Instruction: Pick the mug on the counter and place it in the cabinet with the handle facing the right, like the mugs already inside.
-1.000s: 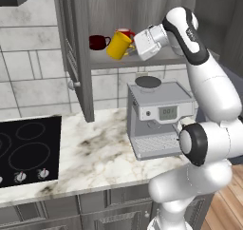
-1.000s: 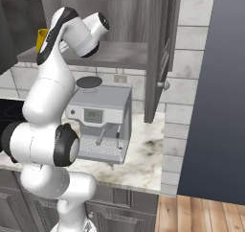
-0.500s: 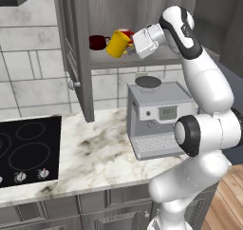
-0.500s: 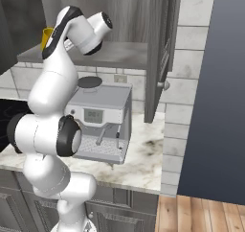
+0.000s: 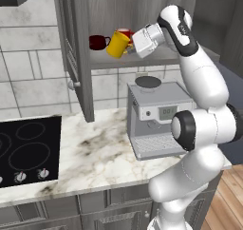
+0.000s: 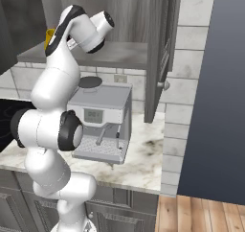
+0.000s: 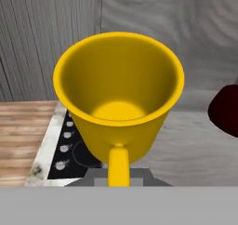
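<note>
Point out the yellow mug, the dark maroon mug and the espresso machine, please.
yellow mug (image 5: 117, 44), left base view, on its side wall.
dark maroon mug (image 5: 98, 42), left base view, on its body.
espresso machine (image 5: 159, 114), left base view, on its front panel.

Base cams flank arm; share cabinet (image 5: 80, 53).

Wall: pale grey tiles (image 5: 33, 77) with darker grout, running behind the surface and up beside the wall units.
Floor: warm wood planks (image 6: 206, 214) at the lower right.
Cooktop: black glass cooktop (image 5: 26, 150) set into the left end, with small knobs along its near edge.
Coffee machine: steel espresso machine (image 5: 156, 117) standing to the right, a dark round top on it.
Right side: tall dark slate panel (image 6: 215, 82) from the floor upward.
Light: even, soft, without hard shadows.
</note>
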Tool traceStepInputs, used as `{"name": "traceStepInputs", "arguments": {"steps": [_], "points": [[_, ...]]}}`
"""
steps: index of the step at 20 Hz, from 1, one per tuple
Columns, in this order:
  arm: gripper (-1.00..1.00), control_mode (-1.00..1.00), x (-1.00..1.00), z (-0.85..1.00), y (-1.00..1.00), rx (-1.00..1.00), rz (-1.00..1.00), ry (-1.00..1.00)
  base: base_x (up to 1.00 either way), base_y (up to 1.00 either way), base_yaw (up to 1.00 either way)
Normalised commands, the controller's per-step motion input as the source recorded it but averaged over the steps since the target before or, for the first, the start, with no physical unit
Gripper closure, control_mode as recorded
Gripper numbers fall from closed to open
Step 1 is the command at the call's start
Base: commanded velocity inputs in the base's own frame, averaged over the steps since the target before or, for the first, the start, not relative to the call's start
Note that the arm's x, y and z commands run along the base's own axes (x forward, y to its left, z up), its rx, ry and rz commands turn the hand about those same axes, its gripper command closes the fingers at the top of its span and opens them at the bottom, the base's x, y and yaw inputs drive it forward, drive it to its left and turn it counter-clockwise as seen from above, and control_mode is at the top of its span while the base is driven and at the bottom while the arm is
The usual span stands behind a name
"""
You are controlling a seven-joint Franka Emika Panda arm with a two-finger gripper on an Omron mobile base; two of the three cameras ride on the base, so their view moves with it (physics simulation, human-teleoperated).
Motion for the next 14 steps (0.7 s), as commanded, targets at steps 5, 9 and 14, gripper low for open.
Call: {"name": "traceStepInputs", "arguments": {"steps": [5,9,14], "points": [[1.00,-1.00,0.06,-0.13,0.00,-0.01,0.00,0.00,0.00,0.00,0.00],[1.00,-1.00,0.14,-0.13,-0.01,0.00,0.00,0.00,0.00,0.00,0.00],[1.00,-1.00,0.15,-0.09,0.00,0.00,0.00,0.00,0.00,0.00,0.00]]}}
